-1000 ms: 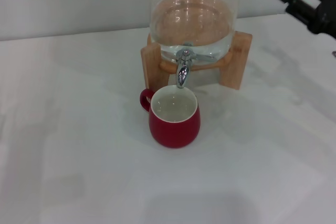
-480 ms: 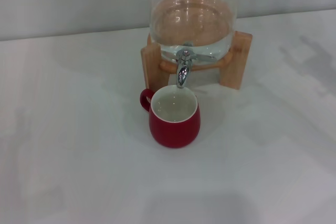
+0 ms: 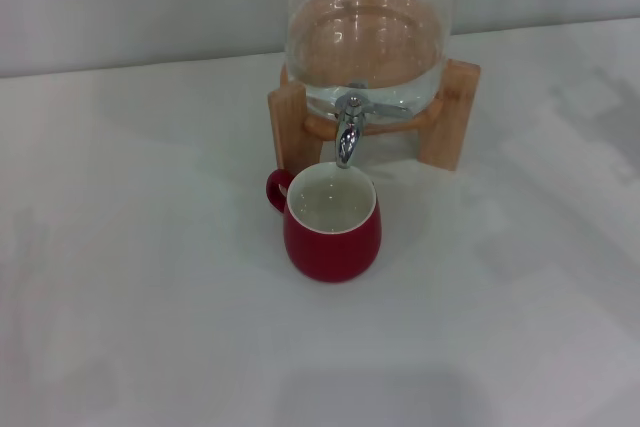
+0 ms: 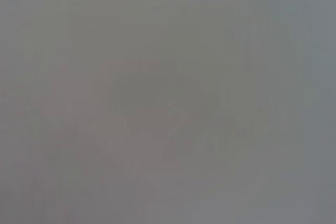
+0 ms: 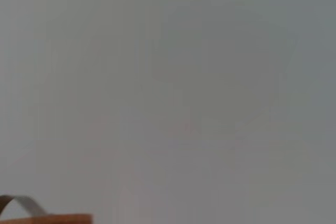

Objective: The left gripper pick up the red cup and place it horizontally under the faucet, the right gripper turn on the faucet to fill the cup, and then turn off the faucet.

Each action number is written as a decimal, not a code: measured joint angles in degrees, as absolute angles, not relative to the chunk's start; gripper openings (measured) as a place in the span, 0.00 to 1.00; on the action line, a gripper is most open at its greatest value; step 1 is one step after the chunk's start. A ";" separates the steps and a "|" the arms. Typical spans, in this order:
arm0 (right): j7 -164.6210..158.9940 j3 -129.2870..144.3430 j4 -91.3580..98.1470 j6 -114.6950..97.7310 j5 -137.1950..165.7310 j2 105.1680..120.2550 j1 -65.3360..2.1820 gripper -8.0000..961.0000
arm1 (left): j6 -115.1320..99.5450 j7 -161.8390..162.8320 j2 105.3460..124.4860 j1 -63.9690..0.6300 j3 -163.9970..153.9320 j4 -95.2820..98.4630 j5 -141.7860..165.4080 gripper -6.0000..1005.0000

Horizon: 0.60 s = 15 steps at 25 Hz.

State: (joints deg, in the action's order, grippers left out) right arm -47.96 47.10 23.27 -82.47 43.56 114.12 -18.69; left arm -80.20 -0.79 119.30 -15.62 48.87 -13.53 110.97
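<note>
Cup: we are seeing the red cup [image 3: 332, 227] standing upright on the white table [image 3: 150, 247], directly under the faucet, mouth up, its off-white inside showing; we cannot tell how full it is.
Cup handle: it is pointing to the robot's left of the cup body, toward the left leg of the stand.
Faucet: the chrome faucet [image 3: 348, 132] is hanging with its spout just above the far rim of the cup, not touching it; we are seeing no stream from it.
Dispenser: the glass dispenser [image 3: 365, 37] is sitting right behind the cup and is holding water in its lower part.
Stand: the wooden stand [image 3: 448, 112] is carrying the dispenser, its two legs standing either side of the faucet.
Left gripper: we are not finding it in any view; its wrist camera is giving only a blank grey field, so we cannot tell how its claw stands.
Right gripper: it is also out of sight, but its claw is open; its wrist camera is catching only a sliver of wood [image 5: 47, 217] at one corner.
</note>
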 joint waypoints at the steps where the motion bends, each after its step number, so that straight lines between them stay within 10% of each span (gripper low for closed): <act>1: -47.82 46.72 23.26 -82.48 43.57 114.28 -18.69 0.85 | -80.42 -0.78 119.35 -15.54 49.19 -13.53 110.79 0.87; 15: -46.57 45.09 22.93 -81.86 43.17 114.96 -18.72 0.85 | -81.41 -0.85 119.45 -15.17 50.05 -13.57 110.22 0.87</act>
